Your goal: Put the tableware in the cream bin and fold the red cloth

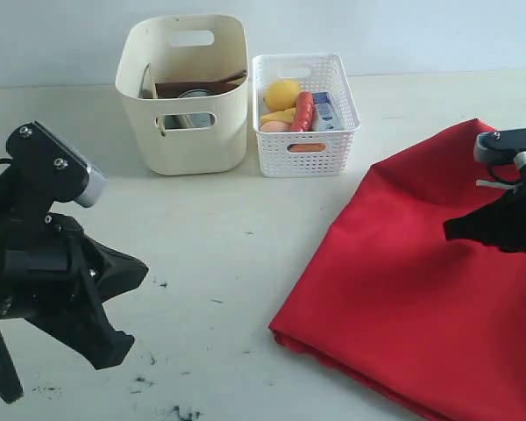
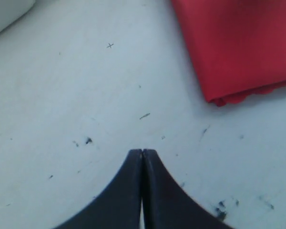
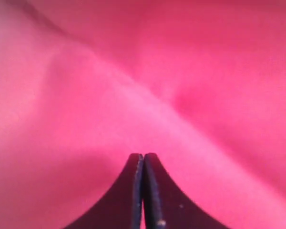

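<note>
Red at near right: large bright red fabric cloth [image 1: 403,289], doubled over on the pale bench [image 1: 210,254], its long folded edge running from the near-left corner away toward the far right. Directly above it, right hand [image 3: 143,156], pressed together, pinching nothing. Over bare bench to the left, left hand [image 2: 142,153], likewise pressed together and empty, well apart from that corner. Probably next: a further fold, best begun by the nearer right arm, with open room leftward. Farther back, tall cream plastic bin [image 1: 184,132], tableware [image 1: 197,89] showing inside, just beside a white lattice basket [image 1: 307,145].
</note>
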`<state>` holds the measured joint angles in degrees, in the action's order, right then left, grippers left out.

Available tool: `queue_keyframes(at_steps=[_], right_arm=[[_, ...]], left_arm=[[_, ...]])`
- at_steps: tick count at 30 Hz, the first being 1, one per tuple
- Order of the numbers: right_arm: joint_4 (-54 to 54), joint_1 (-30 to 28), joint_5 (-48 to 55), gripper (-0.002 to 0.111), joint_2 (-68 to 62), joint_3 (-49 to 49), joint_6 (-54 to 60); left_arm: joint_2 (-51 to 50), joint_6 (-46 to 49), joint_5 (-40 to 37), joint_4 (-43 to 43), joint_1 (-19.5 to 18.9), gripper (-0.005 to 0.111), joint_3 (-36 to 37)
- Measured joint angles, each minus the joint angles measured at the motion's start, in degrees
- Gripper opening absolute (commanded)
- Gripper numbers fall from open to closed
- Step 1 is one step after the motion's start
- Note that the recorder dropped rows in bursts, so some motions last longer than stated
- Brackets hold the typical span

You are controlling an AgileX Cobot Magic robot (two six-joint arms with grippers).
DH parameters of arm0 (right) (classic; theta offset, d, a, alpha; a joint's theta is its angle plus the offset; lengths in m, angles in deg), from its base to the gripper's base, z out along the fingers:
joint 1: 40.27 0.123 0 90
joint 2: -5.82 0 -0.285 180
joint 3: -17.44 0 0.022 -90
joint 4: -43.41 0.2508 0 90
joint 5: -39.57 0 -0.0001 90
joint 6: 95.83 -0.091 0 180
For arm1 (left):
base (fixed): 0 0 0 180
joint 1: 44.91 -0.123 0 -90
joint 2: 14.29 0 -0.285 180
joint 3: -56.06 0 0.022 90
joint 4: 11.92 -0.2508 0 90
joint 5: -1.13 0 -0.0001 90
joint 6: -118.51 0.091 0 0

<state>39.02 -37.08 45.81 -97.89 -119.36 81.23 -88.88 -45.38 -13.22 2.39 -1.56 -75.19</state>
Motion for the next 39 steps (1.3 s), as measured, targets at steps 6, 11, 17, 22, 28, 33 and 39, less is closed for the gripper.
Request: queue_keyframes(at_steps=[6, 11, 17, 22, 28, 33, 39], right_arm=[[0.0, -3.8, -0.6, 0.000, 1.6, -4.1, -0.6], [0.0, -6.7, 0.1, 0.000, -7.7, -12.9, -1.9], [0.0, -6.7, 3.9, 0.000, -21.7, -29.2, -2.0], [0.0, -6.7, 15.7, 0.000, -29.2, -47.8, -1.7], [-0.1, -6.7, 29.4, 0.000, -29.8, -60.1, 0.0], [-0.2, -6.7, 31.7, 0.000, -20.1, -56.4, 0.9], [1.3, -6.7, 24.7, 0.000, -3.5, -39.3, 0.9]], left_arm=[[1.0, -0.1, -0.6, 1.8, -0.1, 0.000, 0.6], [1.0, -0.1, -1.5, 2.5, -0.1, 0.000, 0.6], [1.0, -0.1, -2.3, 3.4, -0.1, 0.000, 0.6], [1.0, -0.1, -1.9, 3.4, -0.1, 0.000, 0.6], [1.0, -0.1, -0.6, 3.4, -0.1, 0.000, 0.6], [1.0, -0.1, -0.6, 3.4, -0.1, 0.000, 0.6], [1.0, -0.1, -0.6, 3.3, -0.1, 0.000, 0.7]])
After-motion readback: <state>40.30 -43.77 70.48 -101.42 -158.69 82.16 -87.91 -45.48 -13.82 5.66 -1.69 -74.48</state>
